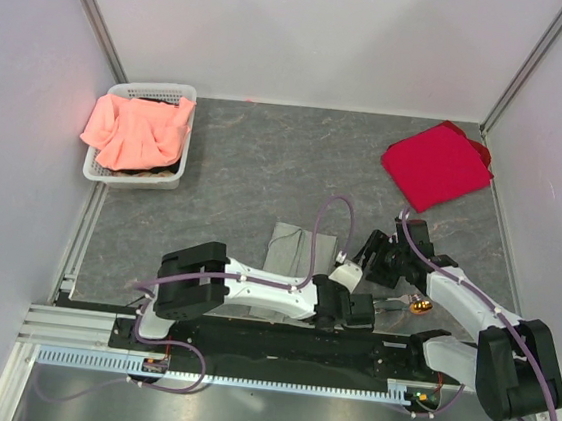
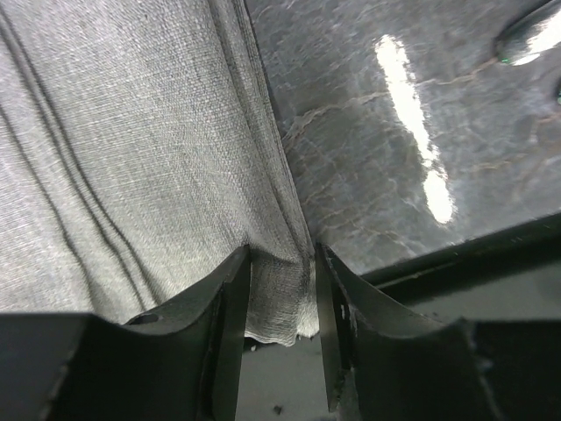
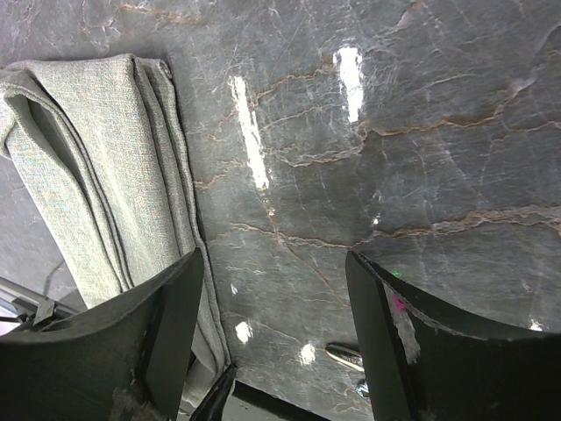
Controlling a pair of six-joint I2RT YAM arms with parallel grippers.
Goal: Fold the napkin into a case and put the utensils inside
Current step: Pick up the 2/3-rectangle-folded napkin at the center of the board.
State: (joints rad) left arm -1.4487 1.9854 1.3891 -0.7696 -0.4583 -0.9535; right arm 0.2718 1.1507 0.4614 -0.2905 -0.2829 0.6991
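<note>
The napkin [image 1: 292,247] is lying folded, the left gripper [image 2: 282,263] straddling its edge.
From above, the utensils [image 1: 414,305] are resting just right of it, bare table [image 1: 266,159] stretching beyond. Left wrist: layered cloth is filling the jaw gap; pinched or not, I cannot tell. Right wrist: the right gripper [image 3: 273,263] is hanging wide open over bare table beside that edge.

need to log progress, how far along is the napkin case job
Done: the napkin lies folded into a narrow packet. In hand: the left gripper straddles its folded edge. Left: the utensils lie on the table near the open right gripper, not yet inside.
</note>
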